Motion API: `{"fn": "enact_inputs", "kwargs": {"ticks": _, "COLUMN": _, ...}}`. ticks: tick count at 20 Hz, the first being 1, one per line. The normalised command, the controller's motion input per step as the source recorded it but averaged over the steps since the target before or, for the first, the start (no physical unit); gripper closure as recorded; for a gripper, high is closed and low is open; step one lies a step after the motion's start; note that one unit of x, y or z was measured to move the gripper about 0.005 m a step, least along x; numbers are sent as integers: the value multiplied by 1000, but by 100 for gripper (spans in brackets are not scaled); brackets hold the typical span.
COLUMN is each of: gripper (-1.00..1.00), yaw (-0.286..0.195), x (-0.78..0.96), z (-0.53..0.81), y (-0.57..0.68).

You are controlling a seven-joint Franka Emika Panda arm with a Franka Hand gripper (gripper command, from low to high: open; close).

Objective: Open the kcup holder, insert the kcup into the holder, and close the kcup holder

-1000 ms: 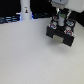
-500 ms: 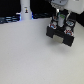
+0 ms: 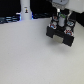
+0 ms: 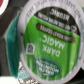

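The kcup [image 4: 50,45] fills the wrist view: a squat cup with a green "Dark Magic" lid and a whitish rim, tilted and very close to the camera. My gripper [image 3: 59,21] hangs at the back of the exterior view's right and looks shut on the kcup. Its fingers are hard to make out. Directly under it stands the kcup holder [image 3: 63,34], a black boxy unit on the white table. The blur hides whether its drawer is open.
A tall white bottle-like object [image 3: 25,9] with a dark mark stands at the back on the exterior view's left. The white table [image 3: 30,55] spreads across the foreground. Dark clutter runs along the back edge.
The gripper has stayed over the kcup holder with hardly any visible shift. Nothing else has moved.
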Motion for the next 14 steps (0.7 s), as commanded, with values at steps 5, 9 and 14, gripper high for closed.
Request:
{"fn": "enact_inputs", "kwargs": {"ticks": 5, "gripper": 100, "yaw": -2, "x": 7, "z": -49, "y": 9}}
{"fn": "enact_inputs", "kwargs": {"ticks": 9, "gripper": 100, "yaw": -8, "x": 16, "z": 2, "y": 14}}
{"fn": "enact_inputs", "kwargs": {"ticks": 14, "gripper": 100, "yaw": 1, "x": 103, "z": 112, "y": 68}}
